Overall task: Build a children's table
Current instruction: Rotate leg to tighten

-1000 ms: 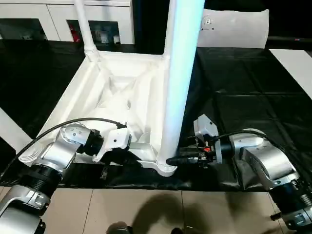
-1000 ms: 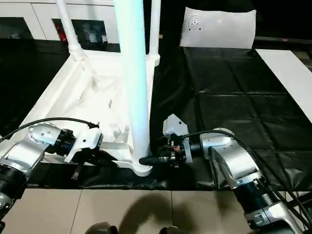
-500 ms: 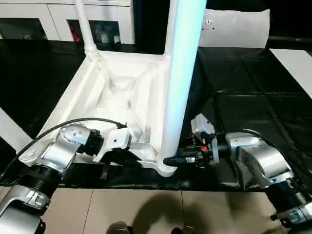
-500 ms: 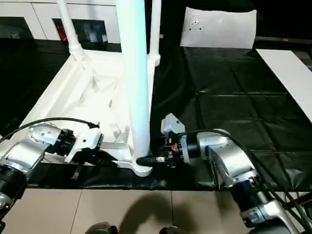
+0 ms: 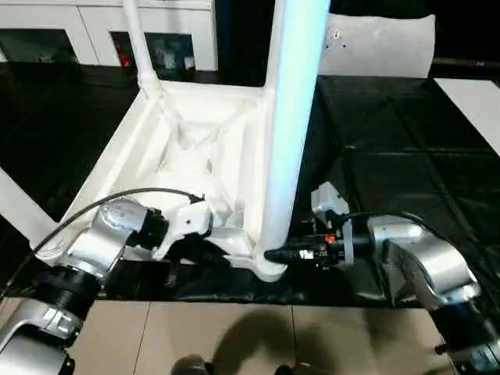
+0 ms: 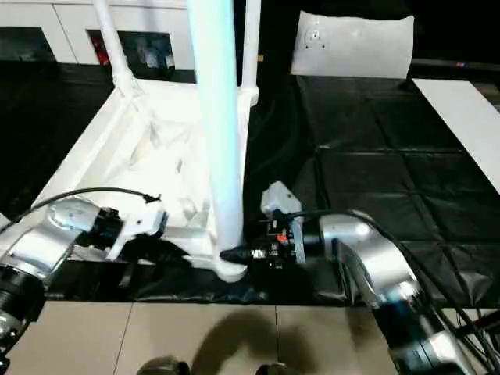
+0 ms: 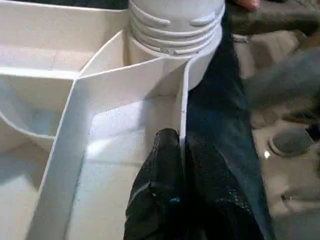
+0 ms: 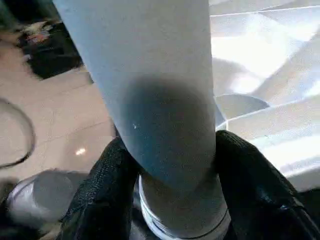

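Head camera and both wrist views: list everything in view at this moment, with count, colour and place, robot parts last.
tabletop: one, white, upside down on the black sheet, ribbed underside up.
legs: four, white, upright in corner sockets; one at each near corner, two at the far corners.
black sheet: one, covering the work surface.
cabinet: one, white with glass doors, far left.
white bag: one, far right of centre.
flat white board: one, right edge.
left end effector: black fingers shut on the tabletop's near rim.
right end effector: black fingers on either side of the near right leg's base.
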Controlling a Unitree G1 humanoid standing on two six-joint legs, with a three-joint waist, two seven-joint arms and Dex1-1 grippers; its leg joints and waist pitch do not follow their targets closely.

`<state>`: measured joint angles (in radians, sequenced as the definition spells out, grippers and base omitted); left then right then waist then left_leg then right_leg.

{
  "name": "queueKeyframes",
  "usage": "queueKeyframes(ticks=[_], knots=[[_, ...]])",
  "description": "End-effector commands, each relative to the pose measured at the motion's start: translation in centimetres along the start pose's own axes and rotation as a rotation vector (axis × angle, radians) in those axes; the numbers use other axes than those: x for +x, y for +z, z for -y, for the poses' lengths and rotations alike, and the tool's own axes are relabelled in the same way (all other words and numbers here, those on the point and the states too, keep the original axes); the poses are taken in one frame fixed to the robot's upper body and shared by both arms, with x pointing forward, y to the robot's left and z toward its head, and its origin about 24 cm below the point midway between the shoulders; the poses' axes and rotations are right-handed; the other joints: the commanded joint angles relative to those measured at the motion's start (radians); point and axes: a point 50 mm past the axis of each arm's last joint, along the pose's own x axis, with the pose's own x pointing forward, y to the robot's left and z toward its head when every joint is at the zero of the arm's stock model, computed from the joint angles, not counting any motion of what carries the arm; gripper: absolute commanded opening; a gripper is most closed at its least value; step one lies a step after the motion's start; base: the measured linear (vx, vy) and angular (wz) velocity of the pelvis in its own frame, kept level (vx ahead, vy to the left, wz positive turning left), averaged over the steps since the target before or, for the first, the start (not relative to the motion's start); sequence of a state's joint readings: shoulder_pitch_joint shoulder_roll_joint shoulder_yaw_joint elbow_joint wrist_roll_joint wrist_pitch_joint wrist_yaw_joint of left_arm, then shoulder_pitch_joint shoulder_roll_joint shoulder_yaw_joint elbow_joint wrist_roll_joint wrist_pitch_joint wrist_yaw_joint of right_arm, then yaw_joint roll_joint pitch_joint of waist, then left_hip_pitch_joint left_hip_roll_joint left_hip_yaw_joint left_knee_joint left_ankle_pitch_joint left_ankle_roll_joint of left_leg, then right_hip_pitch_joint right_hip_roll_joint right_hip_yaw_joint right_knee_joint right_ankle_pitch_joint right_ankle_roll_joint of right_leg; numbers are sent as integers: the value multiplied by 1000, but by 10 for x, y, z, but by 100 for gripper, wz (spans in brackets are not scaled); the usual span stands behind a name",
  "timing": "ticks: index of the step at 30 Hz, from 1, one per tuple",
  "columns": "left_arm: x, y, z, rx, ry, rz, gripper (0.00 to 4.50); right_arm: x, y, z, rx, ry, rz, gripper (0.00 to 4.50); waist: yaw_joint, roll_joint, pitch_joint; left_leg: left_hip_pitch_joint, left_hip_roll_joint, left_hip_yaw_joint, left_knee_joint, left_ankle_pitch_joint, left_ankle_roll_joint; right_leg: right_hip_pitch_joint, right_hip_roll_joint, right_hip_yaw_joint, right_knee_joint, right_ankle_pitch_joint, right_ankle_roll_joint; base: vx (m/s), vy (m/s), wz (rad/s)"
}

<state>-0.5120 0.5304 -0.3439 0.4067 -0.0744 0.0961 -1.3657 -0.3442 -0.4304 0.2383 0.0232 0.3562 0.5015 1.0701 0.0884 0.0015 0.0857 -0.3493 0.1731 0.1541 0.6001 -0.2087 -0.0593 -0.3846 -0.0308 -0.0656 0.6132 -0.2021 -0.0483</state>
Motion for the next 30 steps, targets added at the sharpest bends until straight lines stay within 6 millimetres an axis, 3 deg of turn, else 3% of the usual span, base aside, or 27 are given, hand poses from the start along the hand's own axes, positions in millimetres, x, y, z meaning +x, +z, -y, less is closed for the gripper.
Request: queueKeyframes(ticks=[1, 3, 5, 6, 9, 11, 12, 13, 15, 16, 18, 20, 24, 25, 26, 30], knots=[[12, 20, -11, -20, 124, 96, 0, 19, -4, -4, 70, -104, 27, 204, -8, -4, -53, 2, 60, -12, -76, -112, 30, 50, -120, 67, -83, -254, -178, 0, 0, 0], [18, 23, -15, -41, 173, 102, 0, 27, -4, -4, 96, -178, 49, 204, -15, -4, -49, 2, 56, -14, -79, -131, 16, 45, -120, 65, -93, -342, -147, 0, 0, 0], [23, 26, -18, -53, 200, 111, 0, 32, -4, -4, 108, -216, 60, 204, -27, -7, -49, -3, 51, -17, -80, -129, 13, 49, -120, 63, -98, -383, -125, 0, 0, 0], [28, 29, -20, -64, 230, 117, 0, 38, -3, -3, 126, -267, 70, 204, -35, -3, -48, -3, 54, -16, -82, -125, 13, 45, -115, 65, -97, -370, -123, 0, 0, 0], [43, 39, -28, -112, 345, 134, 0, 55, 1, 2, 197, -421, 104, 204, -45, -3, -47, 2, 50, -14, -81, -130, 12, 36, -114, 66, -102, -377, -127, 0, 0, 0], [46, 42, -31, -129, 383, 139, 0, 59, 2, 3, 218, -460, 108, 203, -48, -3, -49, 0, 50, -16, -82, -119, 11, 43, -115, 65, -99, -361, -125, 0, 0, 0], [52, 48, -42, -174, 510, 165, 0, 70, 5, 11, 261, -570, 113, 203, -50, -2, -51, -3, 51, -15, -80, -100, 16, 43, -113, 67, -95, -315, -132, 0, 0, 0], [53, 49, -42, -178, 520, 167, 0, 71, 5, 12, 265, -579, 112, 203, -54, 0, -52, -1, 48, -12, -79, -95, 15, 38, -111, 67, -94, -284, -148, 0, 0, 0], [56, 54, -47, -203, 593, 186, 0, 77, 7, 16, 283, -641, 116, 203, -52, -1, -52, -4, 48, -14, -79, -79, 19, 45, -113, 67, -91, -253, -154, 0, 0, 0], [62, 60, -50, -222, 643, 188, 0, 83, 12, 22, 291, -713, 140, 259, -52, -1, -53, -3, 49, -13, -79, -83, 20, 46, -115, 67, -93, -246, -157, 0, 0, 0], [63, 61, -49, -207, 643, 179, 0, 84, 14, 23, 285, -738, 154, 272, -53, -6, -58, -3, 50, -13, -78, -64, 27, 49, -115, 68, -88, -203, -163, 0, 0, 0], [63, 58, -48, -180, 623, 152, 0, 80, 18, 26, 291, -776, 204, 278, -53, -3, -57, -11, 50, -14, -80, -39, 41, 53, -117, 68, -82, -152, -162, 0, 0, 0], [58, 52, -46, -161, 597, 128, 0, 70, 22, 28, 250, -784, 247, 328, -56, -2, -64, -13, 47, -12, -75, 0, 73, 57, -114, 68, -73, -37, -174, 0, 0, 0], [54, 44, -44, -149, 574, 106, 0, 59, 23, 27, 188, -761, 266, 328, -55, 2, -66, -15, 47, -13, -74, 7, 78, 58, -113, 67, -70, -16, -179, 0, 0, 0], [50, 39, -43, -135, 557, 87, 0, 51, 24, 27, 152, -740, 271, 352, -52, 2, -65, -15, 49, -12, -73, 6, 87, 58, -113, 67, -70, 0, -177, 0, 0, 0], [45, 31, -40, -114, 519, 63, 0, 38, 26, 26, 90, -695, 287, 372, -52, 1, -64, -15, 50, -10, -73, -13, 95, 57, -113, 67, -72, -13, -182, 0, 0, 0]])
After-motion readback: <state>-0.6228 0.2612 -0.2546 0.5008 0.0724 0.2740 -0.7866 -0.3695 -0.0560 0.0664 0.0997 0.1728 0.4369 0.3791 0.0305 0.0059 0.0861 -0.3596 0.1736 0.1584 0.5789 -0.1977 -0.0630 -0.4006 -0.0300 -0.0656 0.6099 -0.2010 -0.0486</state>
